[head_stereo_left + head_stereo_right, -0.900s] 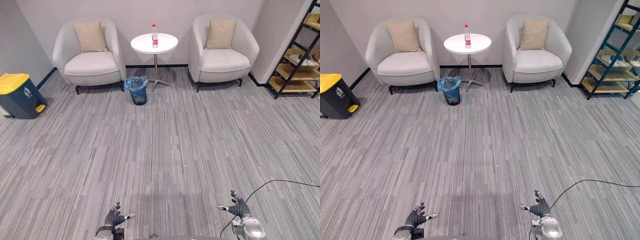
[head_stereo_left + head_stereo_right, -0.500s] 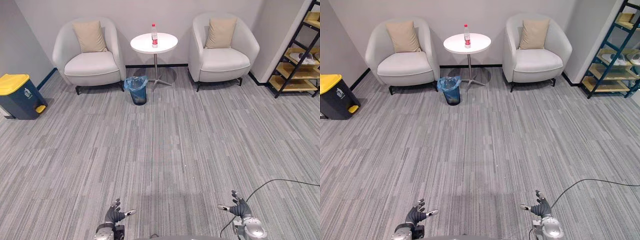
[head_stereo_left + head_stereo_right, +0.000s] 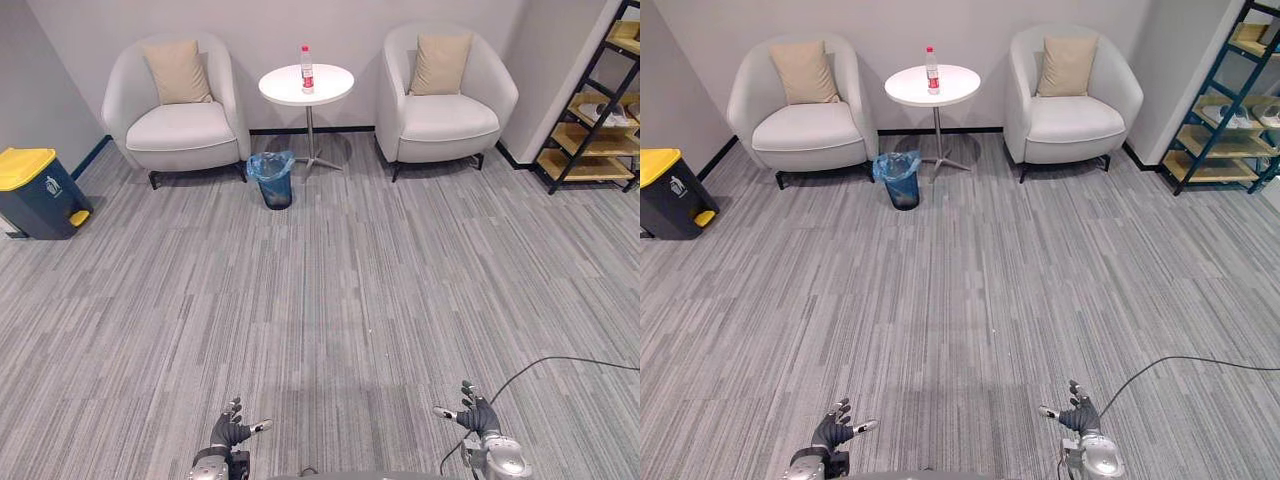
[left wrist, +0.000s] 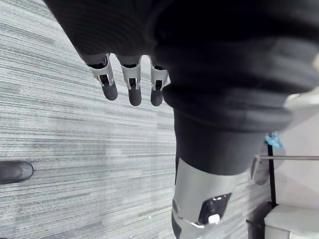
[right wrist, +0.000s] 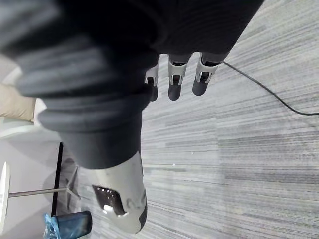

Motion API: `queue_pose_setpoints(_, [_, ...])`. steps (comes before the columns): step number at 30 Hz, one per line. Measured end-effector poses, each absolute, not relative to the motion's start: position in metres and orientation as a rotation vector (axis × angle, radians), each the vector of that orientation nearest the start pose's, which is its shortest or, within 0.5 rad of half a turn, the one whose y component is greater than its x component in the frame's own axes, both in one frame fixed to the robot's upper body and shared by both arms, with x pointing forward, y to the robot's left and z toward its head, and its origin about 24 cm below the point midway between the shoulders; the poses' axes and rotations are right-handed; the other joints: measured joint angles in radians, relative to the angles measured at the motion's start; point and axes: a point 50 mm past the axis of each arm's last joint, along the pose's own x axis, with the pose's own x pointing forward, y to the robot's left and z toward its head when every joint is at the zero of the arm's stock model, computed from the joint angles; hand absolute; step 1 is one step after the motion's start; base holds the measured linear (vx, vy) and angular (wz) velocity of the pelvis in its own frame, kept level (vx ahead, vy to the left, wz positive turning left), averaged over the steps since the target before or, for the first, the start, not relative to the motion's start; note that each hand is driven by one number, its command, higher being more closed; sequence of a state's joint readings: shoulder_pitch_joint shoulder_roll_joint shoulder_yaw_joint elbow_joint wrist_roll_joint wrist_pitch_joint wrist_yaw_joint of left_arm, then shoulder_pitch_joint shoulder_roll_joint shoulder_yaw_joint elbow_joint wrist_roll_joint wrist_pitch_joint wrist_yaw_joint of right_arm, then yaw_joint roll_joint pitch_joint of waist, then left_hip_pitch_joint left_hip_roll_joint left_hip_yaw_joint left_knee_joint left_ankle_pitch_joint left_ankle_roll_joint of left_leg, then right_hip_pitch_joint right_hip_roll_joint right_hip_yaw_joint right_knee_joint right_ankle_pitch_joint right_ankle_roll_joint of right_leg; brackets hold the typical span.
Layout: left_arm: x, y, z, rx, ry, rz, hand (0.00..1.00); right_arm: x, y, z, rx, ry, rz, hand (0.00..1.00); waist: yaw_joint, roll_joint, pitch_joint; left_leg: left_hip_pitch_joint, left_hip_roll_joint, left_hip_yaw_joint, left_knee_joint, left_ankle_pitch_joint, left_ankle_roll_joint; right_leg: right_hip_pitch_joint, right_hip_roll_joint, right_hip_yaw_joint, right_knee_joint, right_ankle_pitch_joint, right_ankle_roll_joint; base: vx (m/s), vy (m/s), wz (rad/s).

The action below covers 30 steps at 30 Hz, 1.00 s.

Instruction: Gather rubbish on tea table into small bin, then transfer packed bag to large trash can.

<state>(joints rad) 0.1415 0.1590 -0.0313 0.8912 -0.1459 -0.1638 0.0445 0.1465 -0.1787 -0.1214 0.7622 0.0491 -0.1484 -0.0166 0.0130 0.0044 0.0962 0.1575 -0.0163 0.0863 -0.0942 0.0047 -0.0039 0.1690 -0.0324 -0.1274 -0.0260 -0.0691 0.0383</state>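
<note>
Camera nudges, nothing else
So left hand point(image 3: 228, 435) and right hand point(image 3: 476, 417) stay spread, empty; bottle point(image 3: 306, 68) untouched on tea table point(image 3: 330, 88).

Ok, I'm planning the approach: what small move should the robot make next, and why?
Probably step forward toward the tea table. The bottle stands on it across a wide stretch of carpet, the small bin beside its base, and both the left hand and right hand are open, holding nothing.

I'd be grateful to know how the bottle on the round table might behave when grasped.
The bottle stands tall and narrow, so a nudge would probably tip it. Being round, it may then roll. It looks plastic, likely light.
</note>
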Motion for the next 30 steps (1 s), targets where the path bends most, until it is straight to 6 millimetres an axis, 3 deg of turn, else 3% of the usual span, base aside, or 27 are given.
queue_pose_setpoints(12, [0.109,0.21,-0.142,0.047,0.876,0.178,0.0,0.136,-0.238,-0.119,-0.071,0.737,-0.254,0.0,0.005,0.0,-0.001,-0.017,0.013,0.054,0.001,-0.025,0.004,-0.034,0.013,0.052,-0.011,0.007,-0.006,0.0,-0.033,-0.14])
queue_pose_setpoints(16, [0.11,0.21,-0.141,0.047,0.871,0.177,0.0,0.143,-0.234,-0.117,-0.057,0.719,-0.252,0.0,0.007,-0.003,-0.002,-0.078,0.014,0.077,0.079,-0.081,0.012,-0.072,0.008,0.08,-0.006,0.001,0.002,0.05,-0.008,-0.22])
queue_pose_setpoints(19, [0.111,0.206,-0.141,0.038,0.864,0.176,0.0,0.148,-0.23,-0.116,-0.061,0.708,-0.244,0.0,0.013,0.009,-0.004,-0.113,0.016,0.104,0.157,-0.143,0.021,-0.098,-0.002,0.102,0.042,-0.026,0.037,0.14,0.045,-0.3])
queue_pose_setpoints(22, [0.119,0.201,-0.137,0.022,0.829,0.167,0.0,0.149,-0.23,-0.116,-0.067,0.706,-0.255,0.0,0.02,0.026,-0.005,-0.12,0.011,0.109,0.222,-0.202,0.041,-0.194,-0.024,0.086,0.28,-0.117,0.1,0.13,0.091,-0.05])
queue_pose_setpoints(24, [0.122,0.201,-0.136,0.024,0.821,0.167,0.0,0.149,-0.229,-0.116,-0.065,0.705,-0.258,0.0,0.022,0.028,0.001,-0.095,0.003,0.105,0.228,-0.21,0.045,-0.264,-0.047,0.057,0.479,-0.136,0.127,0.14,0.106,0.15])
queue_pose_setpoints(26, [0.126,0.205,-0.135,0.031,0.812,0.169,0.0,0.148,-0.225,-0.118,-0.063,0.713,-0.248,0.0,0.004,0.027,0.023,-0.033,-0.02,0.063,0.226,-0.246,0.082,-0.374,-0.107,-0.013,0.771,-0.18,0.114,0.18,0.068,0.42])
queue_pose_setpoints(30, [0.13,0.208,-0.133,0.04,0.801,0.18,0.0,0.151,-0.222,-0.117,-0.078,0.707,-0.229,0.0,-0.007,0.026,0.032,0.021,-0.012,0.012,0.204,-0.262,0.083,-0.481,-0.106,-0.073,0.729,-0.219,0.077,0.24,-0.012,0.48])
